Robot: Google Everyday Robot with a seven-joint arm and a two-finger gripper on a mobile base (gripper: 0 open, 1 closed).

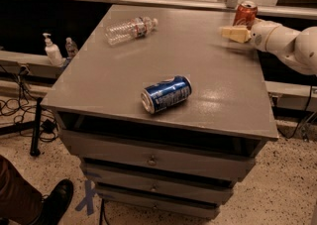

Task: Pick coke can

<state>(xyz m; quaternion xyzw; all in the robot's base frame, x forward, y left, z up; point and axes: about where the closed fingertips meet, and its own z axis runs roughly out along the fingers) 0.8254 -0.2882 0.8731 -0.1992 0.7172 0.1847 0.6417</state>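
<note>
- Gripper [235,33] hangs low over the far corner of the grey table [208,78], at the end of the white arm [287,43] that reaches in from the side; whether it is spread or pressed together cannot be told.
- Coke can [245,15] stands upright, long axis vertical, right at the gripper and slightly back toward the wrist. Whether it is between the fingers cannot be told, and contact cannot be confirmed.
- Judgement: whether the can is yet taken cannot be told. The coming move turns on this position, and on whether the gripper still has to close, which is left open here.
- Blue can [166,94] lies on its side well apart from the gripper, toward the near edge.
- Water bottle [131,28] lies on its side well beyond the tip.
</note>
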